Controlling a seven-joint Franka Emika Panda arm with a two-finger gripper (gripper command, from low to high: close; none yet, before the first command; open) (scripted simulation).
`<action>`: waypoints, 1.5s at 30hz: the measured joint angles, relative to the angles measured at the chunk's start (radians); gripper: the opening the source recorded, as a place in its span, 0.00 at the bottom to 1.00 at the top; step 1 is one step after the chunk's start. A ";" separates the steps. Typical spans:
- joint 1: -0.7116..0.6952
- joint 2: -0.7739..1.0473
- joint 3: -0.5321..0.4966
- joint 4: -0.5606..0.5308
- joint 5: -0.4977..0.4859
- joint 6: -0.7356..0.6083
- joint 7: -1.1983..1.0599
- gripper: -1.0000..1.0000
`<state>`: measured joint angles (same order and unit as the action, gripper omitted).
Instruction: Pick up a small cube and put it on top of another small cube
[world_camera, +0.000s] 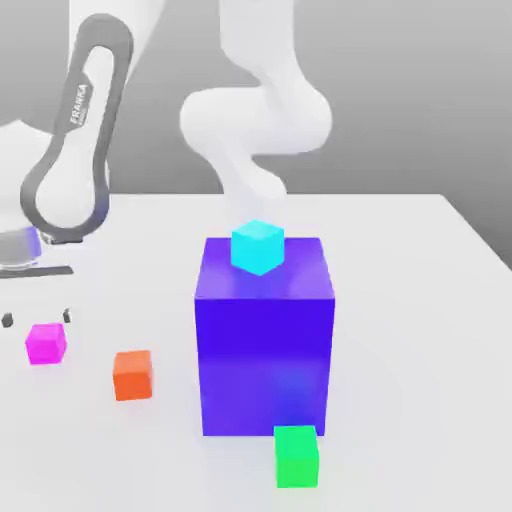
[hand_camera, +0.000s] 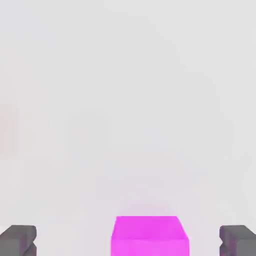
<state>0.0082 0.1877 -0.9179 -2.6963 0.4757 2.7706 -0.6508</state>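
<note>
1. Exterior view: my pincer (world_camera: 37, 319) hangs low at the view's left edge, its two dark fingertips (world_camera: 67, 316) spread wide apart just above the white table (world_camera: 420, 330).
2. The small magenta cube (world_camera: 46, 343) sits on the table right under those tips, roughly between them and untouched by either as far as I can see.
3. To the view's right of it, near but apart, lies a small orange cube (world_camera: 132, 374).
4. Further right stands the big blue-purple block (world_camera: 266, 335), with a small cyan cube (world_camera: 257, 247) resting on its top face towards the back.
5. A small green cube (world_camera: 297, 456) sits on the table just in front of the block's lower right corner.
6. Hand view: the small magenta cube (hand_camera: 149, 235) lies between my two grey fingertips (hand_camera: 19, 240), nearer the right one, with clear table showing on each side of it, so my pincer (hand_camera: 128, 241) is open and holds nothing.
</note>
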 joint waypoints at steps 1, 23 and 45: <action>-0.010 0.005 -0.001 -0.004 0.001 0.010 -0.015 0.50; -0.265 0.183 0.314 0.069 0.363 0.083 -0.297 0.00; 0.441 -0.156 -0.081 0.101 -0.664 -0.128 0.086 0.00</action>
<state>0.4494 0.0317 -0.9990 -2.5955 -0.1880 2.6421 -0.5647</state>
